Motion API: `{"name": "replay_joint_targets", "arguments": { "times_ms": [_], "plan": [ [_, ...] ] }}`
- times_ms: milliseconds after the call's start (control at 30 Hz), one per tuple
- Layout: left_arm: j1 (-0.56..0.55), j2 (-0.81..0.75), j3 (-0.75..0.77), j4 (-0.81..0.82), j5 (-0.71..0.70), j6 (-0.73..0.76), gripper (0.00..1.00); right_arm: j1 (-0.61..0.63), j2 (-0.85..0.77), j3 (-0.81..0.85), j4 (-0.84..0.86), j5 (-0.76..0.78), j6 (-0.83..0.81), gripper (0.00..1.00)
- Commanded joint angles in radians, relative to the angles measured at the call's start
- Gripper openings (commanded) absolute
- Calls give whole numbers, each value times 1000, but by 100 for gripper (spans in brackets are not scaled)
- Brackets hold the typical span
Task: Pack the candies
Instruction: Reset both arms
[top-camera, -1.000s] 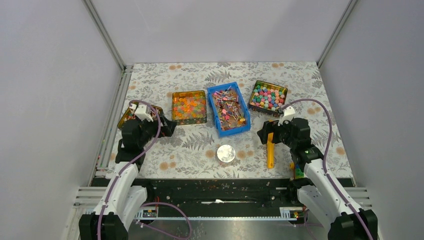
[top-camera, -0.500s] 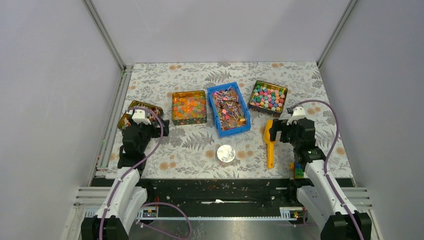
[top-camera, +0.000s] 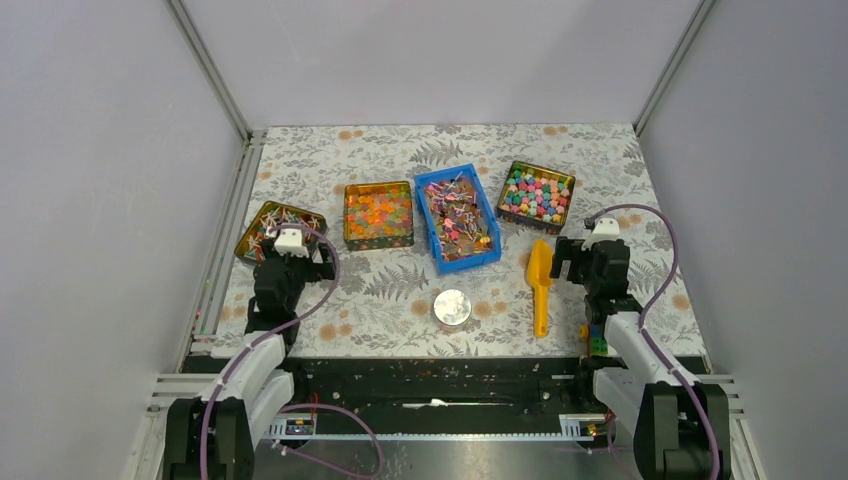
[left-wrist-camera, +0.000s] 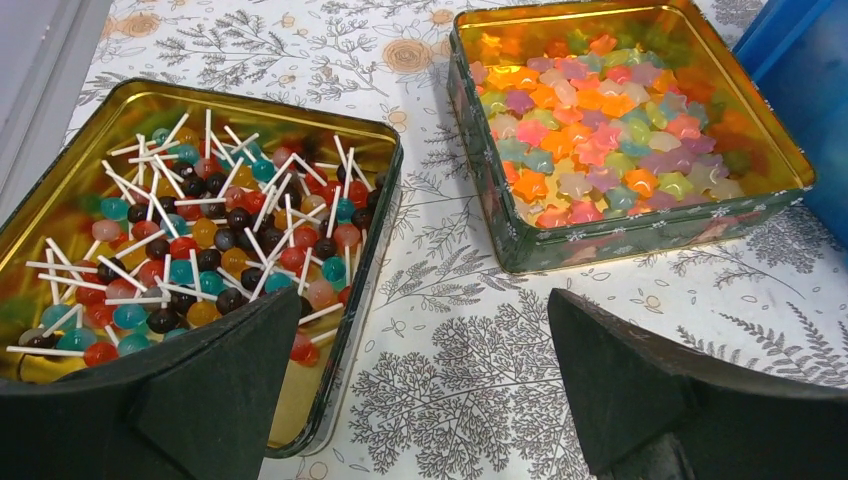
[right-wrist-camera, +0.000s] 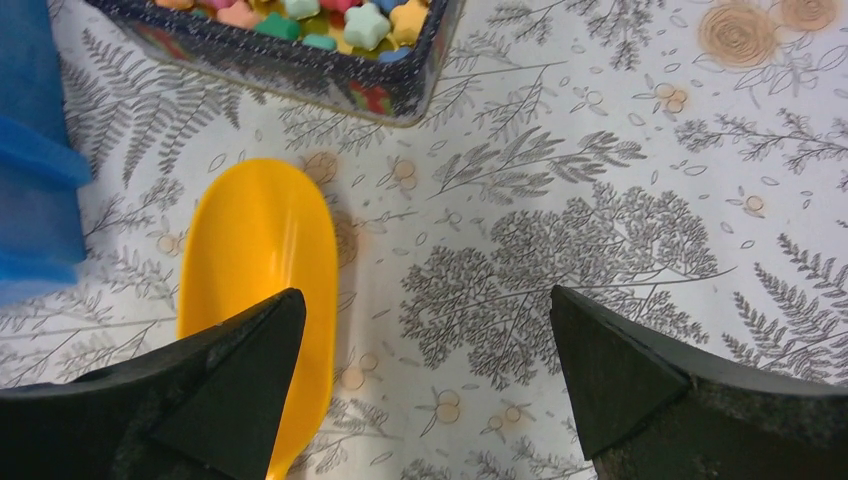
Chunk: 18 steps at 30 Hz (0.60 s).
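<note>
The candies (top-camera: 456, 215) are lollipops and small shaped sweets that fill a blue bin (top-camera: 468, 262) at the middle of the table. The bin's edge shows in the left wrist view (left-wrist-camera: 800, 70) and the right wrist view (right-wrist-camera: 30, 150). A yellow scoop (top-camera: 539, 280) lies empty on the table to the right of the bin, and its bowl (right-wrist-camera: 262, 260) is just ahead of my right gripper's left finger. My right gripper (top-camera: 590, 258) (right-wrist-camera: 425, 370) is open and empty, low over the table beside the scoop. My left gripper (top-camera: 297, 258) (left-wrist-camera: 425, 370) is open and empty.
A gold tin of lollipops (top-camera: 246, 236) (left-wrist-camera: 385, 150) is at the far left. A tin of orange-and-yellow jelly pieces (top-camera: 347, 215) (left-wrist-camera: 640, 235) is next to the bin. A tin of pastel sweets (top-camera: 568, 200) (right-wrist-camera: 400, 95) is at the right. A small round silver tin (top-camera: 452, 306) stands near the front.
Both arms have come lower. The left gripper is still by the lollipop tin. The right gripper has moved right, off the scoop, which stays put.
</note>
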Motion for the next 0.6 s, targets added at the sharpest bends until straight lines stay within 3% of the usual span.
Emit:
{"name": "replay_joint_targets", "arguments": {
  "times_ms": [0,300,400,533,567],
  "plan": [
    [6,55,-27,220,-23,44,99,-23,46,-10,192,26,-47,100],
    [7,275,30,424,49,66,99,-34,135,7,280,-26,-90,100],
    [9,342,87,404,95,47,99,-37,163,19,305,-32,-87,100],
    [9,511,25,694,124,32,99,-37,187,29,325,-40,-88,100],
    [9,521,30,703,137,24,99,-37,193,35,324,-44,-88,100]
  ]
}}
